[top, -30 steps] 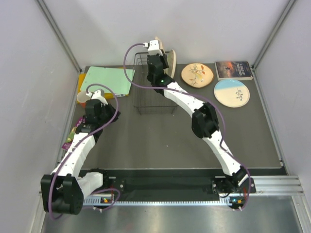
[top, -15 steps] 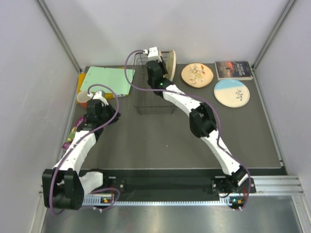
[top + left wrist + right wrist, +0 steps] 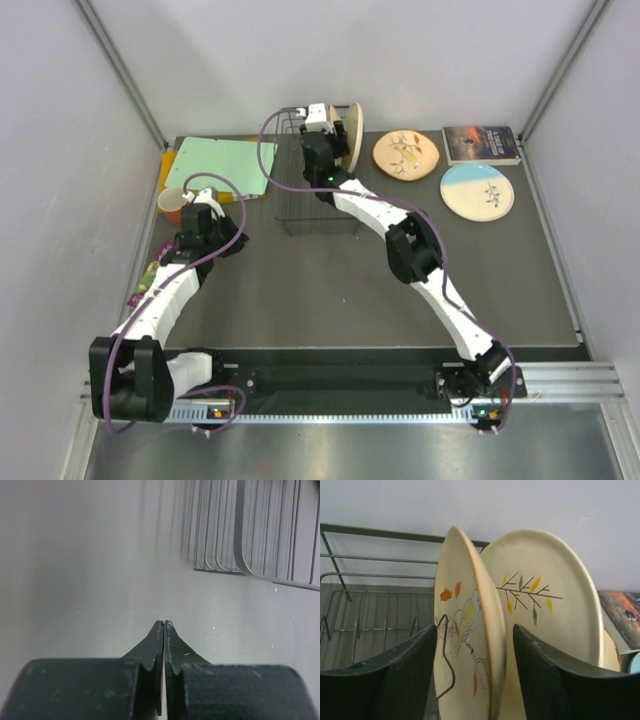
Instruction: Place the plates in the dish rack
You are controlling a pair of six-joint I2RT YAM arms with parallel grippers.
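Grey counter (image 3: pixel 330 290) carries everything. The black wire rack (image 3: pixel 320 230) sits at the far middle, with the green folder (image 3: pixel 222 168) just left of it.

The right arm stretches over the rack to its far end. The right pincer (image 3: pixel 475 627) is opening around the bird plate (image 3: pixel 467 625) on edge, one finger on each side of it. This plate stands nearly upright and tilts a bit. A rack wire crosses in front of its patterned face, so its lower part is inside the rack at the far end.

The leaf plate (image 3: pixel 545 605) stands upright just behind and to the right of the bird plate. Can't tell if the two touch.

A flat plate (image 3: pixel 406 155) with a pattern lies on the counter just right of the rack. The blue plate (image 3: pixel 478 191) lies flat further right, near it but apart. A book (image 3: pixel 480 144) lies beyond the blue plate at the far right.

A cup (image 3: pixel 172 200) sits by the folder's near left corner.

The left pincer (image 3: pixel 164 622) is closed with its tips together and holds nothing. It hangs over bare counter near the cup, and the rack wires show at the upper right of its wrist view.
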